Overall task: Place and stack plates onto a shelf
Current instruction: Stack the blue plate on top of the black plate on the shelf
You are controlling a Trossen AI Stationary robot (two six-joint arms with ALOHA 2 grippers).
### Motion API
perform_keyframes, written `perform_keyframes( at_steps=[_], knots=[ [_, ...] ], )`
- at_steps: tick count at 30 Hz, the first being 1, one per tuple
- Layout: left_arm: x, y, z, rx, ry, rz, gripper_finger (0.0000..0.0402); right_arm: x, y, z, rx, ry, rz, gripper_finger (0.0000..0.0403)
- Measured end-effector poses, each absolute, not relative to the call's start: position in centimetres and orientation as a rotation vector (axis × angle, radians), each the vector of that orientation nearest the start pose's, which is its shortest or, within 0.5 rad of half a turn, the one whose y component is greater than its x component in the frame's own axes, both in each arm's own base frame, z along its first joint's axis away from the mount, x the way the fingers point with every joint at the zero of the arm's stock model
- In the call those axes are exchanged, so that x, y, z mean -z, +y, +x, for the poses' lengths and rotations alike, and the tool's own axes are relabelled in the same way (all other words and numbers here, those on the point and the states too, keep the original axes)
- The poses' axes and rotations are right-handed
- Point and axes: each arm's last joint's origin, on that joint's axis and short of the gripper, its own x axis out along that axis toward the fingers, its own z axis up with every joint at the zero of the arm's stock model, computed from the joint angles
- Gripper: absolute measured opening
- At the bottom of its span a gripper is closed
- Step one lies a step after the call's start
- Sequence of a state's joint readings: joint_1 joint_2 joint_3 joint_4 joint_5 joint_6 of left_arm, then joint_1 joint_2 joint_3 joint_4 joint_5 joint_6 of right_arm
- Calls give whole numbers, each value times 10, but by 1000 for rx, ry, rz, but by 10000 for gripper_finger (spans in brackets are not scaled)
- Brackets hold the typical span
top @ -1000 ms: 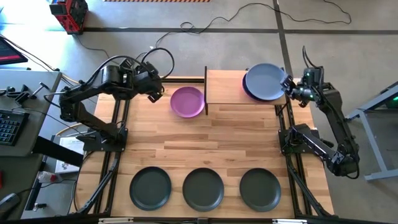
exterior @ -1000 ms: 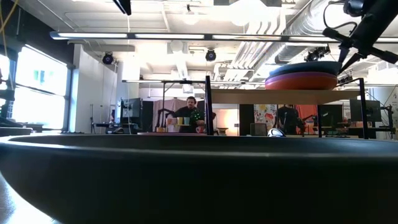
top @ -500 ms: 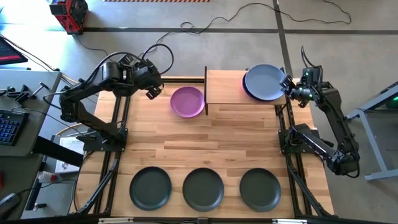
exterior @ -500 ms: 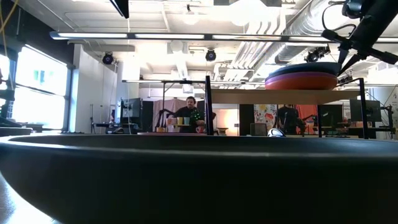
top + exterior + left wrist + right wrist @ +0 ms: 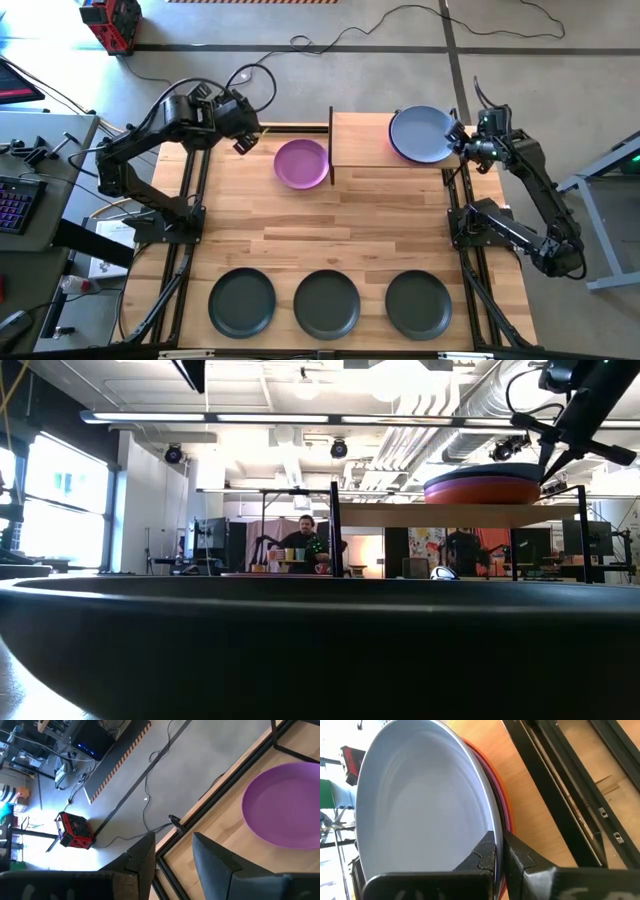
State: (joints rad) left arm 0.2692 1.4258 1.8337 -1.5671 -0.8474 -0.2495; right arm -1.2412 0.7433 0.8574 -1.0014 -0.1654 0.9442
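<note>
A pale blue-grey plate [image 5: 420,133] tops a stack on the right end of the shelf [image 5: 360,140]. Beneath it a purple plate [image 5: 501,810] and an orange-red plate [image 5: 480,493] show at their rims. My right gripper [image 5: 461,138] is shut on the top plate at the shelf's right side. A second purple plate [image 5: 301,163] lies flat on the table just left of the shelf. My left gripper [image 5: 243,142] is open and hangs above the table's far left, clear of that plate [image 5: 285,805]. Three dark plates [image 5: 327,303] lie in a row along the near edge. My right gripper [image 5: 499,837] pinches the pale blue-grey plate's right rim [image 5: 487,820], one finger over the rim and one under it. The fingers come steeply down from the table's right. The plate lies about flat on the stacked plates below.
Thin black rods frame the shelf, with an upright post [image 5: 331,145] at its left end beside the purple plate. The shelf's left half is bare wood. A dark plate [image 5: 300,650] fills the low view's foreground. People stand in the room far behind the table.
My right gripper has moved a little toward the table's left, and the pale blue-grey plate has shifted left with it over the stack. My left gripper has drawn back slightly toward the far left, away from the purple plate on the table.
</note>
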Motion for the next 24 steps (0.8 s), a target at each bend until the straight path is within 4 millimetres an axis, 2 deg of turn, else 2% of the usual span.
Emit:
perform_keyframes(
  at_steps=[13,24],
  knots=[
    [-437,87,201,-1153,1034,125,119,-297,-117,44,1346,164,1375,5],
    [-437,90,200,-1164,1036,119,119,-301,-122,46,1329,84,1355,74]
  ],
)
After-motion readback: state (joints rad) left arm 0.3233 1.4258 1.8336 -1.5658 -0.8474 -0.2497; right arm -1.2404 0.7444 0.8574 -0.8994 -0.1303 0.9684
